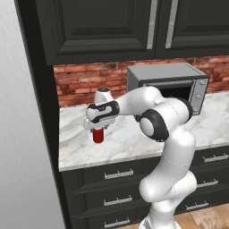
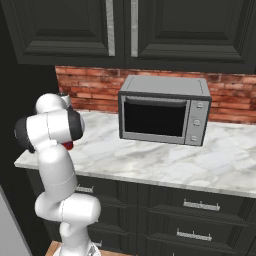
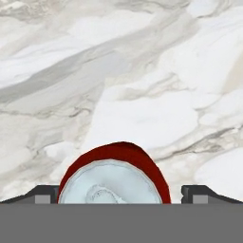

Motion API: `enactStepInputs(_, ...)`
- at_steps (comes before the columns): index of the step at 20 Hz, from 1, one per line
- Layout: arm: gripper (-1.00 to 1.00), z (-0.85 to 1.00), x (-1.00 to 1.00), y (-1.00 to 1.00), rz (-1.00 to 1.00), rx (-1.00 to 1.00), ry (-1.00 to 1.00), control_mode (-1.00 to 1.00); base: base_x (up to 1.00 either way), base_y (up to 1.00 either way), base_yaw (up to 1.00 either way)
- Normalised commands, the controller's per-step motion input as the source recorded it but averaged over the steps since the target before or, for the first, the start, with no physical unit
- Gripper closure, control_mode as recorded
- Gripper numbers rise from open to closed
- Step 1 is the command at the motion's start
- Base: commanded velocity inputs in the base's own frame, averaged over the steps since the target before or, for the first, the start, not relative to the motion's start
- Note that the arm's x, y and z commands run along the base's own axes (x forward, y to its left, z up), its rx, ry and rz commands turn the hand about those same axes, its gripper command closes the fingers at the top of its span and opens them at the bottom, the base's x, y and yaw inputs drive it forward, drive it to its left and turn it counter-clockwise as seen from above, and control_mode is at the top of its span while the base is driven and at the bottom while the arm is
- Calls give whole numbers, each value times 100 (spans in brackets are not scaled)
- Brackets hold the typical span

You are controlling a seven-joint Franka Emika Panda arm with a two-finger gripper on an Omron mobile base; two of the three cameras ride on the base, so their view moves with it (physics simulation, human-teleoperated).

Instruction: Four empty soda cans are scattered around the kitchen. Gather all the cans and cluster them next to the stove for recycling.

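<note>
You won't find any readable text here. The soda can [image 3: 114, 178] shows a plain silver top with no legible print, and the microwave [image 2: 164, 109] panel has only round knobs, with no digits or brand you could read.

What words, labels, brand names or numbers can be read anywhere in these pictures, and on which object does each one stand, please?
No text can be read.
Soda can: plain red side; the silver top in the hand view shows only a tab shape, no lettering.
Microwave: round controls on its panel, with no legible marks.
Cabinets and marble counter: no lettering.
</note>
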Motion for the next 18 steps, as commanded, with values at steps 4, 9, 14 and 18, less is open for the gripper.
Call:
enactStepInputs(4,-100,-3,0,1,0,0,4,-100,0,0,0)
enactStepInputs(9,-100,0,0,0,0,0,3,-100,0,0,0)
enactStepInputs(14,-100,-3,0,0,0,0,0,-100,0,0,0)
enactStepInputs(18,-100,-6,-9,0,0,0,0,-100,0,0,0)
